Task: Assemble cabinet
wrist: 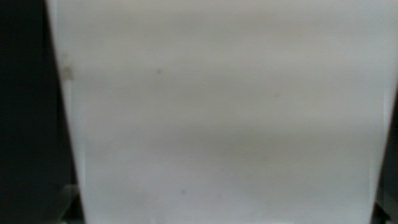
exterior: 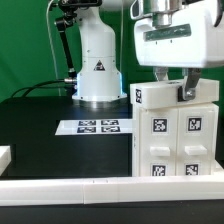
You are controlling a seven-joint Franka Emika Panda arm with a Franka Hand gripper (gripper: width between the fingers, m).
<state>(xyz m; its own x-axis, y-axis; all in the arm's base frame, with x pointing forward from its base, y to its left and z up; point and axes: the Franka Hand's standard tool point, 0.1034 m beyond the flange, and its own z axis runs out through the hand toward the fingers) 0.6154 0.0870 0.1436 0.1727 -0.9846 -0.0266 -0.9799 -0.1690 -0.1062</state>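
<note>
The white cabinet (exterior: pixel 175 130) stands upright at the exterior view's right, with black-and-white tags on its front blocks and on its side. My gripper (exterior: pixel 181 93) comes down from above onto its top edge, and one dark finger (exterior: pixel 185 90) shows against the top piece. In the wrist view a plain white face of the cabinet (wrist: pixel 222 100) fills the whole span between the jaws, with black table on either side. The gripper (wrist: pixel 222 212) looks shut on the cabinet's top piece.
The marker board (exterior: pixel 97 127) lies on the black table left of the cabinet. The white robot base (exterior: pixel 98 70) stands behind it. A white rail (exterior: pixel 90 186) runs along the front edge, and a white block (exterior: pixel 4 157) sits at the far left.
</note>
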